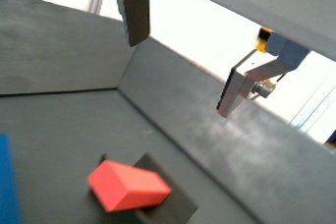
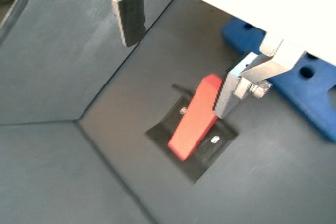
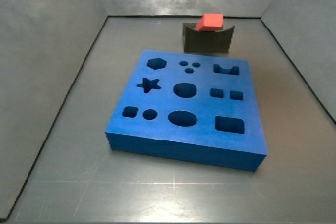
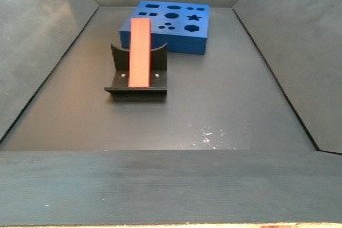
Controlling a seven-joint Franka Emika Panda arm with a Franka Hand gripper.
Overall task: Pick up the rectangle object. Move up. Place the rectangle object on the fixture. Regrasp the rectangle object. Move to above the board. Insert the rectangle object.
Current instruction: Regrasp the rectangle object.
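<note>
Rectangle object (image 4: 139,55) rests on fixture (image 4: 112,78); claw (image 2: 184,56) spread and empty above it; regrasp and insertion into board (image 3: 197,120) outstanding.

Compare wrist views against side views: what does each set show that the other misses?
Wrist views only: the tool, hanging above the floor near the fixture, its fingers apart with nothing between them.
Side views only: the whole board with all its cut-outs; the wrist views catch only part of it, with a few holes. The tool is out of frame in both side views.
Both: the rectangle object resting on the fixture, untouched by the tool.
</note>
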